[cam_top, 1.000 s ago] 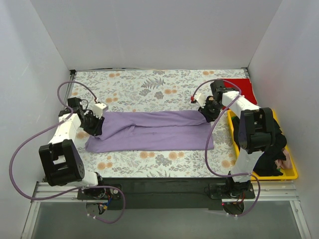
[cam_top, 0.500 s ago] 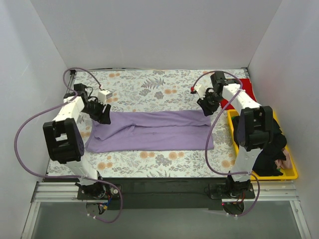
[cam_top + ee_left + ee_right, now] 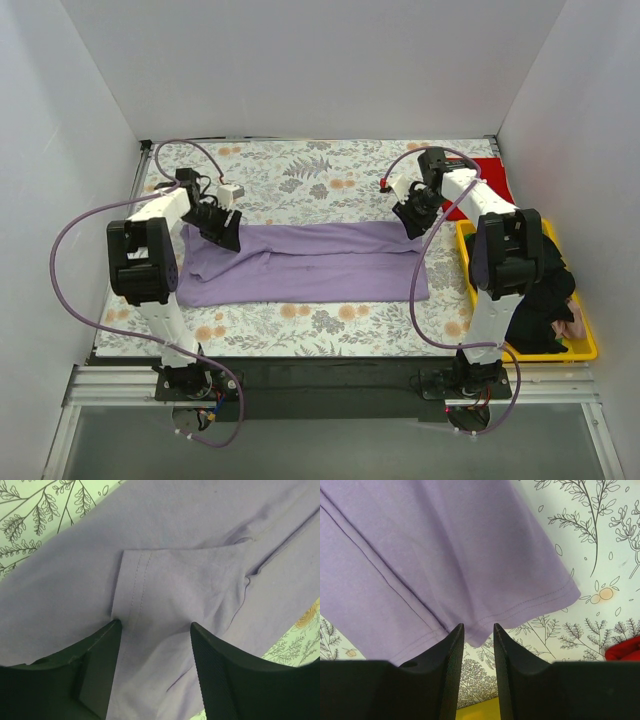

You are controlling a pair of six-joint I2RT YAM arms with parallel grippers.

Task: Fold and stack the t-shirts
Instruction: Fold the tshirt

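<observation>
The lavender-purple t-shirt lies folded into a long strip across the middle of the floral cloth. My left gripper hovers over its left end, jaws open, with a sleeve flat beneath the fingers and nothing held. My right gripper is at the strip's far right corner. Its jaws stand a little apart, and the hem corner lies just beyond the tips, not pinched. The red t-shirt lies at the back right, partly behind the right arm.
A grey-and-orange floral cloth covers the table. A yellow tray holding dark cloth stands along the right side by the right arm's base. White walls close in the left, back and right.
Both grippers have opened and let go of the purple shirt. The left gripper has moved back and to the right over the shirt's left end. The right gripper has shifted slightly back.
</observation>
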